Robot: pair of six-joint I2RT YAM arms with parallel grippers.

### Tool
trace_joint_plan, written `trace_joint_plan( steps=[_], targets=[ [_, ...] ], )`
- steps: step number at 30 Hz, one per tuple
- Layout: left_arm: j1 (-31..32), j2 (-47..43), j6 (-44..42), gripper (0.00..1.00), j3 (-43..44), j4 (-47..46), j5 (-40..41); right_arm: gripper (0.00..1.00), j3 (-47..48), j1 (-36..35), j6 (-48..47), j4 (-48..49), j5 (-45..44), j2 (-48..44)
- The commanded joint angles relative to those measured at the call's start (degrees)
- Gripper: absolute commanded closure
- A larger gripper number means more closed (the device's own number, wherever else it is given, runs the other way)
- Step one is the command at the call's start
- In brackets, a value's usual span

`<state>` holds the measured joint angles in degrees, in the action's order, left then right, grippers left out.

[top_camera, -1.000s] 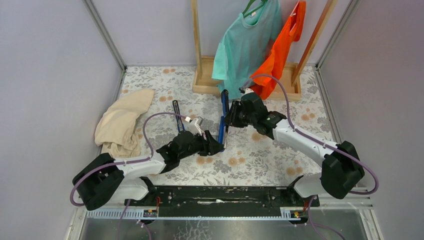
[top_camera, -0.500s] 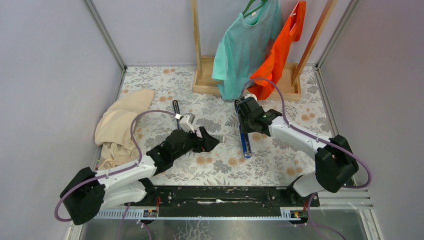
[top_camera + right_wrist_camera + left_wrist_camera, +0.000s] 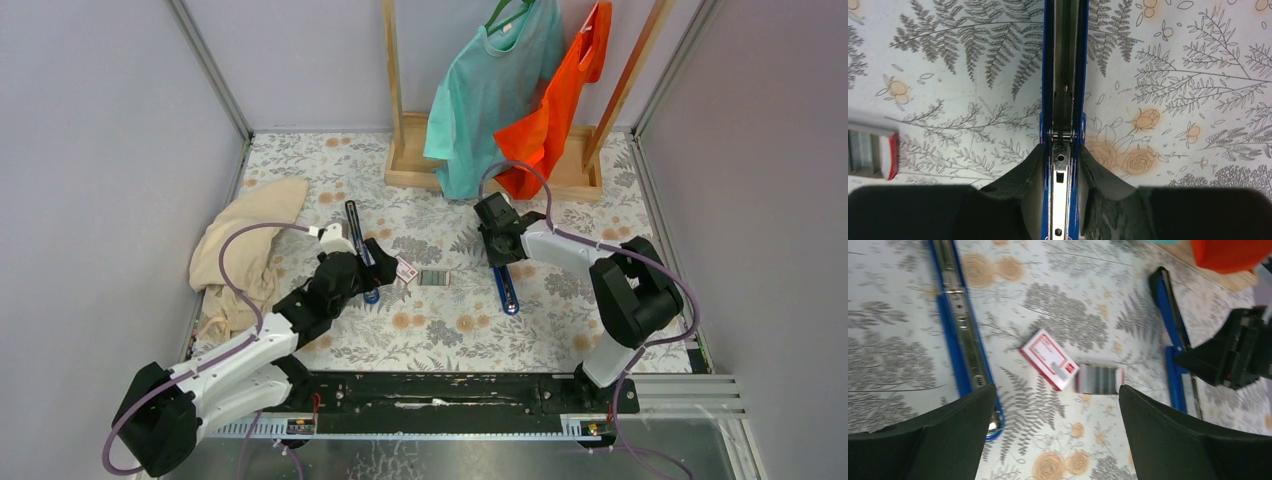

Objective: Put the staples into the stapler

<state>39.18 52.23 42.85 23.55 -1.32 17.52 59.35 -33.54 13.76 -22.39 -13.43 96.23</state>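
The staples (image 3: 433, 277) are a small silvery-grey block lying loose on the flowered cloth, also in the left wrist view (image 3: 1098, 378) and at the left edge of the right wrist view (image 3: 868, 152). My right gripper (image 3: 500, 252) is shut on the sides of a blue stapler (image 3: 506, 288) that lies opened flat, its metal channel (image 3: 1064, 100) facing up between the fingers (image 3: 1033, 170). My left gripper (image 3: 388, 268) is open, a little left of the staples, with nothing between its fingers (image 3: 948, 425); the block lies just beyond them.
A red-and-white staple box (image 3: 1049, 359) lies touching the staples on their left. A second blue stapler (image 3: 360, 245) lies opened flat under my left wrist. A beige cloth (image 3: 245, 245) is heaped at the left. A wooden rack (image 3: 420, 165) with hanging shirts stands behind.
My left gripper has opened and drawn back to the left, leaving the staples on the cloth. My right gripper has brought the blue stapler to the right and laid it flat.
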Motion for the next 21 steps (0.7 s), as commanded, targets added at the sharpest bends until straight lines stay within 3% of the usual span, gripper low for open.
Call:
trace_joint_plan(
  steps=[1, 5, 14, 21],
  targets=[
    [-2.46, -0.87, 0.37, 0.0, -0.23, 3.05, 8.11, 0.98, 3.17, 1.46, -3.35, 3.85, -0.39, 1.61],
    [-3.94, -1.64, -0.5, 0.0, -2.56, 0.8, 8.88, 0.85, 3.04, 1.9, -3.9, 3.66, 0.0, 2.98],
    [-5.43, -3.44, -5.06, 0.0, -7.68, -6.76, 8.02, 0.45, 3.34, 1.9, -3.65, 1.32, -0.13, -0.15],
    [-5.75, -4.85, -5.78, 0.0, -8.26, -7.01, 6.88, 0.3, 2.09, -0.31, -2.86, 1.31, 2.69, -6.32]
  ],
)
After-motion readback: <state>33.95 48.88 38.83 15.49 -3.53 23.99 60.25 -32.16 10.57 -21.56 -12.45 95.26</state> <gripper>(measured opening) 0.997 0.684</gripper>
